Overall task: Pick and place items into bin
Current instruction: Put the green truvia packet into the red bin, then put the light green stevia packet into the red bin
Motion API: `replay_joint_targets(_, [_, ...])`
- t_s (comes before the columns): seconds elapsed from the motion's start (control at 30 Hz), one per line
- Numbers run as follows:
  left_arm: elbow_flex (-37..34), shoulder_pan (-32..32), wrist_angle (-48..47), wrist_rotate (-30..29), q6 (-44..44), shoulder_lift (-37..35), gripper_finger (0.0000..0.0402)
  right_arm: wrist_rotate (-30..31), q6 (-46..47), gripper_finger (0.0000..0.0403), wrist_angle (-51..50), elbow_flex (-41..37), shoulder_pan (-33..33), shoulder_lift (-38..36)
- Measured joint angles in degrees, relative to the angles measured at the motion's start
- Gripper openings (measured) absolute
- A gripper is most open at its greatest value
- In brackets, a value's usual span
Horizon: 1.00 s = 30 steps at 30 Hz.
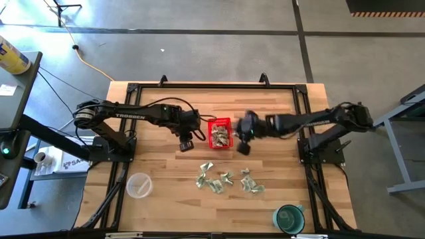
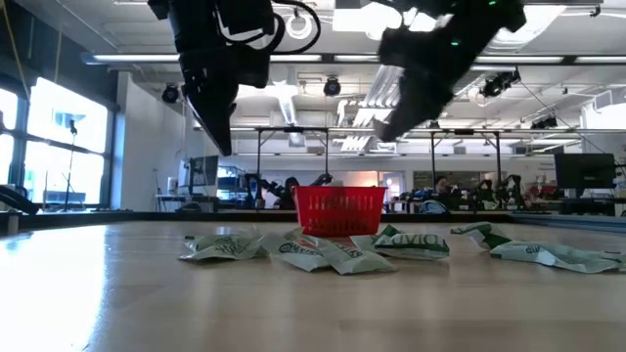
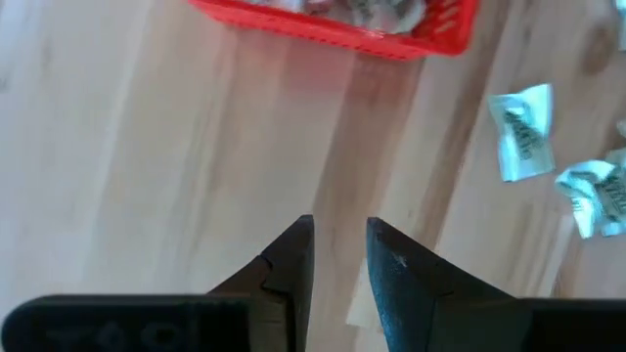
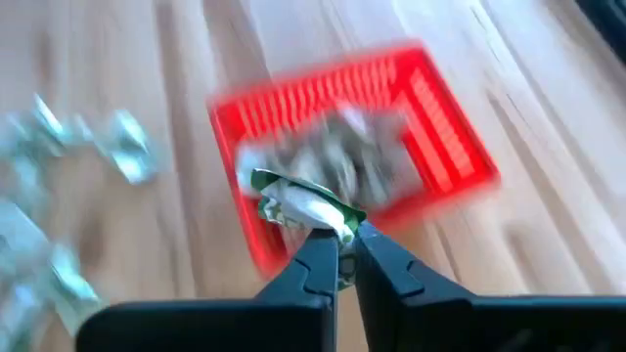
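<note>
The bin is a small red slotted basket (image 1: 220, 133) at the table's middle, with several wrapped pieces inside (image 4: 337, 156). More green-and-white items (image 1: 226, 180) lie loose on the wood nearer the front edge. My right gripper (image 4: 344, 244) hovers by the basket's right side, shut on one wrinkly item (image 4: 303, 207). My left gripper (image 3: 340, 230) hangs over bare wood just left of the basket (image 3: 342, 27), its fingers a little apart with nothing between them. My right gripper pinches the wrapped item by its crinkled end (image 4: 333, 223) between the two fingertips. The fingers slant downward toward the basket. The rest of the piece juts out past the tips, lifted clear, over the basket's rim.
A clear plastic cup (image 1: 139, 185) stands near the front left and a teal round cup (image 1: 289, 218) at the front right. Black frame rails (image 1: 212, 86) border the table. Bare wood lies between the basket and the loose pieces.
</note>
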Motion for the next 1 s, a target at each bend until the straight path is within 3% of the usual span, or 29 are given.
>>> replay_joint_targets(0.13, [-2.79, -2.47, 1.90, -0.17, -1.00, -0.78, 0.0131, -8.57, 1.00, 0.0077, 4.16, 2.88, -6.01, 5.82])
replay_joint_targets(0.37, [-6.48, -6.93, 5.47, 0.21, -4.93, -1.38, 0.0131, -7.87, 0.90, 0.0246, -0.57, 10.61, -9.01, 11.94])
replay_joint_targets(0.47, [-7.98, -7.49, 10.67, 4.27, -5.05, -0.97, 0.0131, -3.00, -4.48, 0.0291, -5.48, 12.94, -7.80, 10.08])
replay_joint_targets(0.6, [-12.15, -7.47, 21.39, 7.25, -8.22, 0.16, 0.0132, 3.95, -8.44, 0.0319, -15.22, 12.45, -5.96, 6.60])
replay_joint_targets(0.7, [-12.96, -7.52, 26.61, 8.58, -14.26, 1.51, 0.0147, 5.80, -2.88, 0.0326, -21.49, 10.99, -4.16, 4.14])
replay_joint_targets(0.83, [-12.50, -9.76, 30.71, 7.61, -17.71, 2.38, 0.0202, 8.47, 8.70, 0.0328, -24.90, 9.09, 0.78, 1.80])
replay_joint_targets(1.0, [-9.94, -14.16, 30.75, 1.32, -19.04, 4.13, 0.0279, 12.22, 21.86, 0.0330, -28.53, 8.29, 8.10, 1.70])
